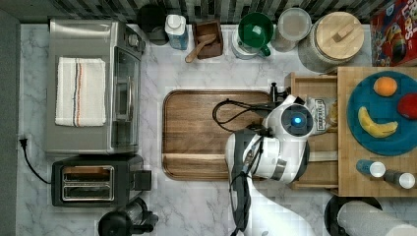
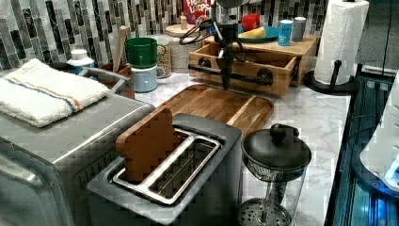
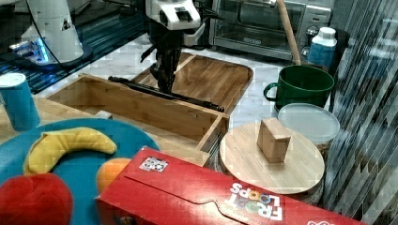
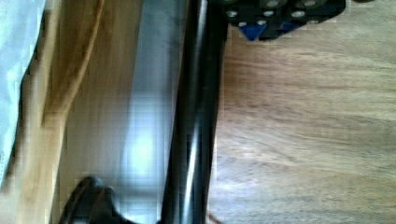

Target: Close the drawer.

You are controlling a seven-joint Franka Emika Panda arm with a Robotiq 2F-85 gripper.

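I see a white marble counter [image 1: 196, 69] under a striped tile backsplash [image 2: 56, 28]. The drawer [image 3: 141, 105] stands pulled out over the cutting board [image 1: 196, 132] at the top view's right. My gripper [image 3: 165, 79] hangs at its black handle bar [image 3: 187, 97]; whether it clamps, I cannot tell.

I'm working a kitchen counter: toaster [image 1: 96, 183] lower left, toaster oven [image 1: 93, 86] upper left, tiled backsplash [image 2: 56, 28] behind.

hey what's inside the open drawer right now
In the top view, the drawer holds a printed bag on pale planks. The arm hangs over the drawer's middle and front, so anything beneath it is hidden.
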